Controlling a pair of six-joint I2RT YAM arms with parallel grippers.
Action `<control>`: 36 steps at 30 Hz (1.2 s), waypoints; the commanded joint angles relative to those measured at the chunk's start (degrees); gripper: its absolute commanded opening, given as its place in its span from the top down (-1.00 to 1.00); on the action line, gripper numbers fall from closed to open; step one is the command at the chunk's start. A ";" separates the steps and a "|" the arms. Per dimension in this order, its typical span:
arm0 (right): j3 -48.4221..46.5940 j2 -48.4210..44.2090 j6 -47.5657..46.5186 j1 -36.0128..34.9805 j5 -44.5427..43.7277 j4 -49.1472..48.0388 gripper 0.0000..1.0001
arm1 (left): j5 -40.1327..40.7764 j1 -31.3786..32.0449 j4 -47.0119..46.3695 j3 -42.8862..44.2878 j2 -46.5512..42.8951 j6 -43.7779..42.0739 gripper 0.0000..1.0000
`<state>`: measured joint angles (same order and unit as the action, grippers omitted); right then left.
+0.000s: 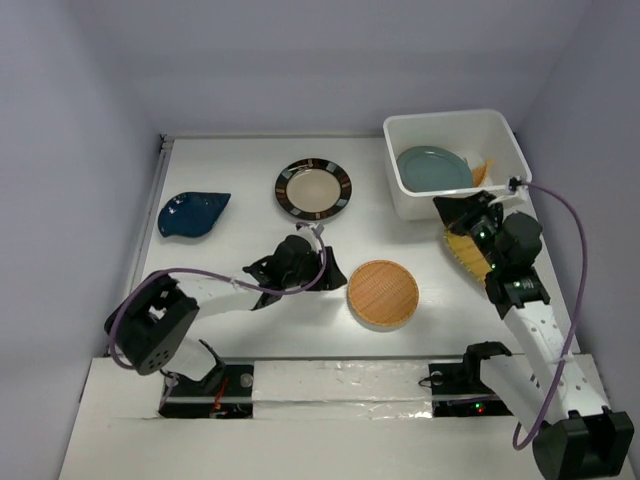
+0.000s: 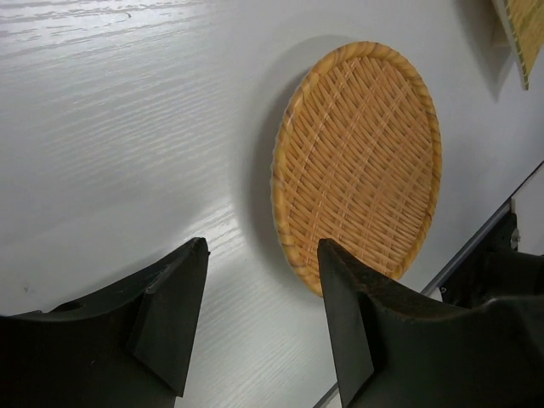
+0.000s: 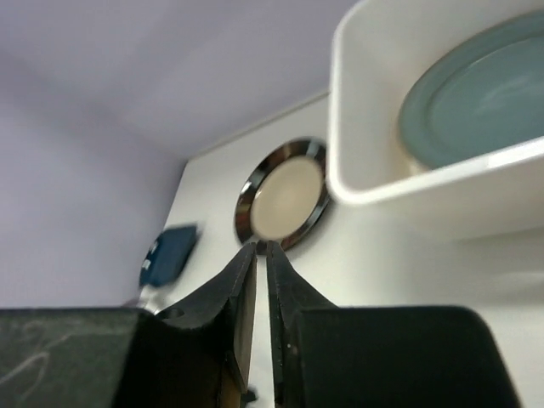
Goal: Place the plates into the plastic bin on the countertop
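Hovering low with fingers apart, the left hand [image 2: 263,285] faces the round woven bamboo plate [image 2: 361,166], which lies centre-right on the tabletop [image 2: 127,127]. It should straddle the nearest rim squarely before closing. The right hand [image 3: 262,248], fingers nearly together, hangs below the plastic bin [image 1: 500,125], upper right.

The round plate [image 2: 357,166] is rough woven bamboo. The bin [image 3: 425,183] is smooth white plastic, and the teal plate [image 3: 476,102] looks glossy, glazed. The countertop [image 2: 110,127] is faintly grained, softly shiny.
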<state>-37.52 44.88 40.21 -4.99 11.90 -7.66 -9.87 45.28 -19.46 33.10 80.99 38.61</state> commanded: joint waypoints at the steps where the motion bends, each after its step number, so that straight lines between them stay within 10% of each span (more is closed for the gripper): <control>1: 4.62 -1.46 0.75 -2.56 5.76 -6.04 0.67 | -2.96 0.16 -10.14 0.12 2.76 3.14 -0.03; 19: 14.57 -4.80 0.84 -2.56 12.79 -10.09 0.62 | -8.67 0.69 -22.88 0.65 20.08 7.44 0.31; 26: 17.21 -5.15 1.01 -2.56 14.46 -9.48 0.59 | -9.65 0.69 -26.50 0.04 21.32 8.06 1.00; 36: 16.78 -6.92 -2.58 -3.09 16.93 -5.00 -0.63 | -5.87 -4.14 -12.80 0.29 -5.63 3.40 1.00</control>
<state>-19.79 38.22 39.94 -7.60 27.46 -13.43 -17.34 42.92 -34.52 32.58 83.74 44.51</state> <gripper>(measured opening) 0.804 0.061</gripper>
